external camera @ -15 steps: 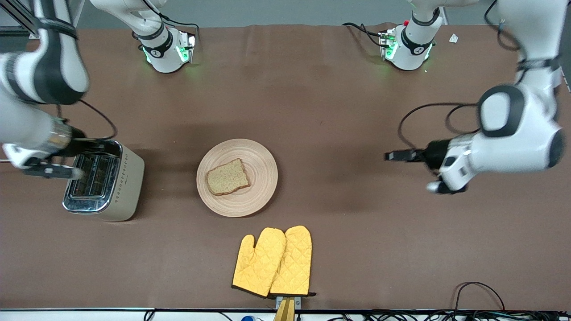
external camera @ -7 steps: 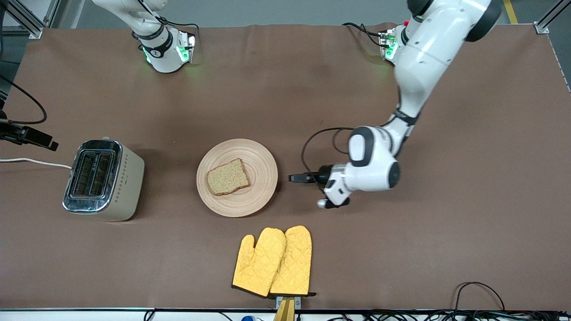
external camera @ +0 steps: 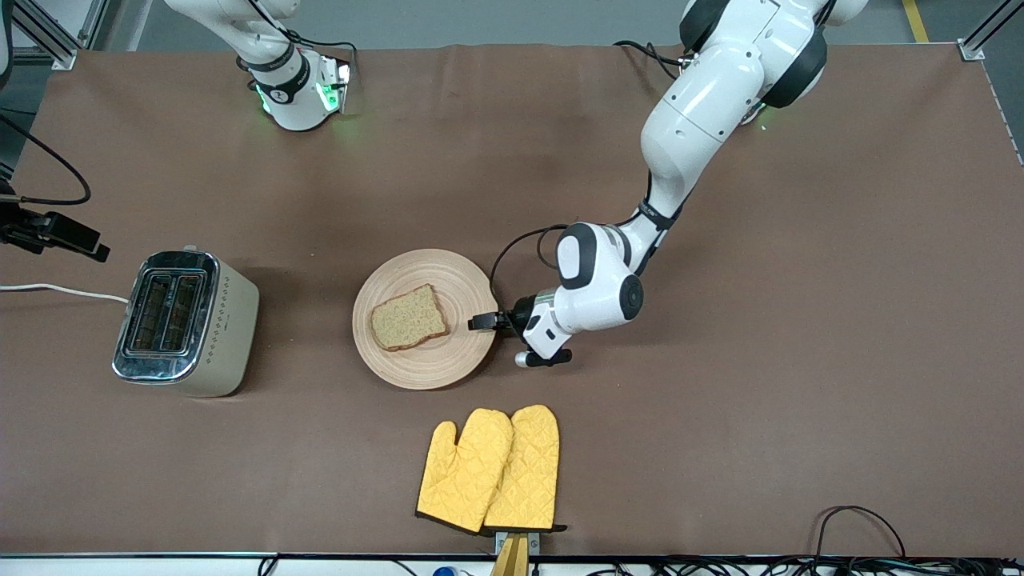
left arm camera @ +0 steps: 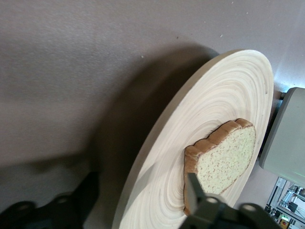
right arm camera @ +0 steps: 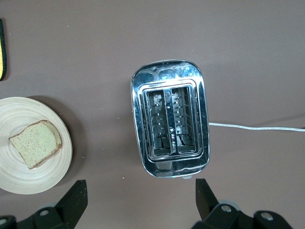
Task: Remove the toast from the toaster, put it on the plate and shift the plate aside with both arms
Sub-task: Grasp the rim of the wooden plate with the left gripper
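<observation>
The toast (external camera: 408, 318) lies flat on the round wooden plate (external camera: 460, 280) at mid-table. My left gripper (external camera: 482, 322) is low at the plate's rim on the side toward the left arm's end. It is open, and the rim sits between its fingers (left arm camera: 194, 187). The left wrist view shows the plate (left arm camera: 209, 105) at a slant with the toast (left arm camera: 226, 160) on it. My right gripper (external camera: 76, 240) is open and empty, up over the table's end beside the toaster. Its wrist view (right arm camera: 140, 200) shows the plate (right arm camera: 19, 179) and toast (right arm camera: 35, 142) off to one side.
A steel two-slot toaster (external camera: 188, 324) with empty slots (right arm camera: 171, 117) stands toward the right arm's end, its white cord (external camera: 56, 290) trailing off the table. A pair of yellow oven mitts (external camera: 490, 470) lies nearer the front camera than the plate.
My left arm has swept in from the left arm's end and brought its gripper to the plate's rim. My right gripper has drawn away from the toaster top toward the table's end.
</observation>
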`<state>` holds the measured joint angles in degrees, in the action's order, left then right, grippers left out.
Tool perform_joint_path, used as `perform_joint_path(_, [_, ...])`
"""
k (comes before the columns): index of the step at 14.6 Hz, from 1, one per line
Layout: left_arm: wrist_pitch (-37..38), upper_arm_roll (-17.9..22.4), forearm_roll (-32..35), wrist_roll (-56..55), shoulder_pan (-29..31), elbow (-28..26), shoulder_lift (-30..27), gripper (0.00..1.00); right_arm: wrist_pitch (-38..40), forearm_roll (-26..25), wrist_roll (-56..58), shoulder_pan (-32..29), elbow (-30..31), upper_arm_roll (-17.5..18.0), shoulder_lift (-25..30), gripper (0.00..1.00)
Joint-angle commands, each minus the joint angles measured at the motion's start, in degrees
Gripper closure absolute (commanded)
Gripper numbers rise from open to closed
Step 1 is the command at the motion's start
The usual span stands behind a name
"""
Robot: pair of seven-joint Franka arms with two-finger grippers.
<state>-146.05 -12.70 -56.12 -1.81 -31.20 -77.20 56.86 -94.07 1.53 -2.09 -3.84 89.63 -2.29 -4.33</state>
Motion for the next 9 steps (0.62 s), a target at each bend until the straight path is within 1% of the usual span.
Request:
perform_joint_path(1, [-0.72,0.22,-1.18,4.25,-0.52,1.26,0.53,0.83,-1.82,-0.30,-0.02,0.15,0.90,0.18,0.64,0.00])
perform_joint_path(2, [-0.72,0.22,-1.27,5.92,-0.44,1.18,0.53,0.93,-2.43,0.22,-0.02,0.15,0.81,0.18,0.56,0.00])
perform_joint_path(3, [-0.72,0.22,-1.53,7.33,-0.18,1.09,0.44,0.98,-2.52,1.44,0.07,0.32,0.90,0.09,0.56,0.00])
perform_joint_path(5, [-0.72,0.22,-1.62,9.01,0.53,0.91,-0.26,1.00,-2.79,1.81,0.16,1.72,0.90,0.09,0.56,0.00])
perform_joint_path(7, [1.02,0.13,-1.62,9.89,2.89,-1.71,-3.23,1.00,-3.23,1.81,0.16,2.17,1.42,0.09,0.56,0.00])
perform_joint_path(8, [4.25,0.13,-1.54,9.98,4.21,-3.12,-5.08,1.00,-3.66,1.81,0.16,2.69,1.77,0.09,0.56,0.00])
perform_joint_path(9, [9.33,0.22,-1.27,11.37,7.01,-4.18,-7.01,1.00,-4.28,1.81,0.16,3.66,2.30,0.01,0.56,0.00])
